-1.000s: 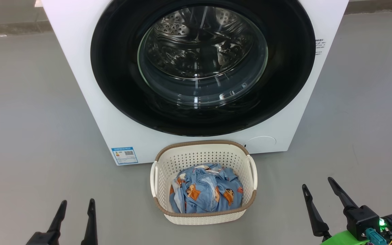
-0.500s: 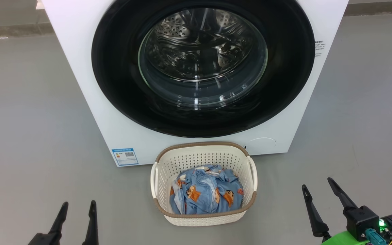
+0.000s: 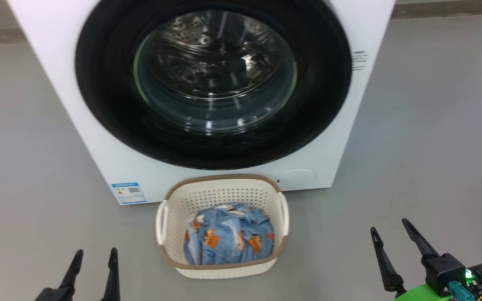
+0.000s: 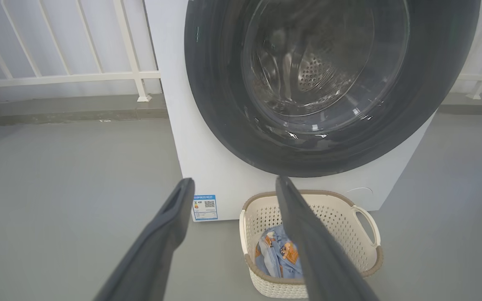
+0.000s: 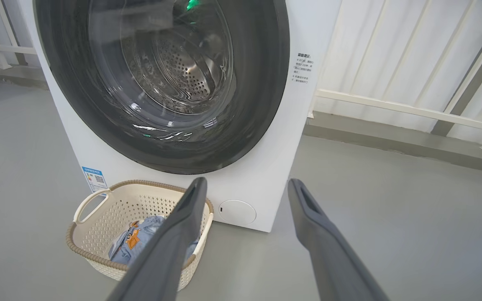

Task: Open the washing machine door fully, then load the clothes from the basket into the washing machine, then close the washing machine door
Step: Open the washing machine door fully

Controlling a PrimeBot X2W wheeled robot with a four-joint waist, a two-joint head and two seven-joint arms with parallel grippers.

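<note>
The white washing machine point(image 3: 98, 138) stands ahead with its round black door point(image 3: 111, 121) shut flat against the front; the steel drum shows through the glass. On the floor in front of it sits the cream basket point(image 3: 220, 196) holding the light blue printed clothes point(image 3: 228, 234). My left gripper point(image 3: 94, 253) is open at the lower left, left of the basket and apart from it. My right gripper point(image 3: 389, 230) is open at the lower right, well right of the basket. The wrist views show the same door point(image 4: 224, 117) point(image 5: 262, 104), basket point(image 4: 341, 209) point(image 5: 111, 209) and clothes point(image 4: 276, 255) point(image 5: 134, 242).
Grey floor point(image 3: 433, 146) spreads on both sides of the machine. A white railing point(image 4: 69, 77) on a low kerb runs behind it, and the railing point(image 5: 404, 108) continues on the right. A blue label point(image 3: 129, 192) marks the machine's lower left corner.
The whole head picture has shifted left, so the camera has turned rightward. Both grippers stay open in the same spots in the view; the door, basket and clothes have not moved.
</note>
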